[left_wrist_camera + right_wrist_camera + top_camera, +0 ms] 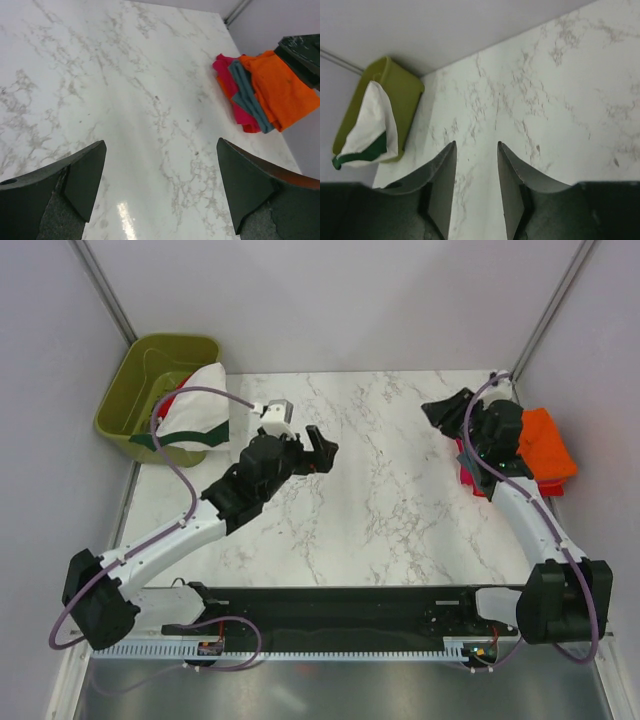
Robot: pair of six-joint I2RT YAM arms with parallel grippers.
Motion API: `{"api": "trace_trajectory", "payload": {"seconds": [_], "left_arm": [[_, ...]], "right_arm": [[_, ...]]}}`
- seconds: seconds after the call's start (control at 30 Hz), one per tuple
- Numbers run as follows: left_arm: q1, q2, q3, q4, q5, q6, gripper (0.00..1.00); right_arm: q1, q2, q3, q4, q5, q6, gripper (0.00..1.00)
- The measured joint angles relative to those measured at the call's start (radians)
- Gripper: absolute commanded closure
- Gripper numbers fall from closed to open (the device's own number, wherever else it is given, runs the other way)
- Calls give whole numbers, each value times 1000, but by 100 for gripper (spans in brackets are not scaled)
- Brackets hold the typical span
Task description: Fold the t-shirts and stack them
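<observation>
Left gripper [161,142], fingers spreading wide, empty, is hovering right of bin [150,360]. Right gripper [477,143], fingers gaping narrowly, empty, is hanging by stacked t-shirts [265,90], far right of bin.

**Bright, even light; softness close to the lenses**

We see bright, diffuse light falling from above on the pale bench [400,490], with only faint, soft-edged shadows beneath the left arm [170,535]. Just behind the fingertips of the left tool [161,150], a white patch of glare [122,212] lies on the bench. Its fingers [80,175], close to the lens, look dark and slightly soft. The right tool [477,146] is dim on its inner faces, and its view is mildly blurred. Beyond the left tool, the orange t-shirt [280,90] looks strongly saturated.
</observation>
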Motion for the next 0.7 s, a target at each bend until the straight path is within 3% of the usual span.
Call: {"api": "trace_trajectory", "payload": {"seconds": [0.03,0.1,0.13,0.3,0.5,0.7], "left_arm": [[3,-25,-40,-10,-15,0,1],[5,-67,-117,-29,-35,0,1],[5,-89,-161,-40,-45,0,1],[5,-203,-343,-83,-64,1,0],[5,-420,-544,-56,-73,24,0],[5,-585,-678,-42,-72,49,0]], "right_arm": [[43,-26,-31,-19,27,-34,39],[131,-77,-100,-49,100,-90,20],[182,-102,-139,-54,145,-121,4],[335,-234,-361,-53,307,-201,2],[340,-352,-549,-53,461,-207,2],[341,-406,-598,-98,512,-196,2]]}}
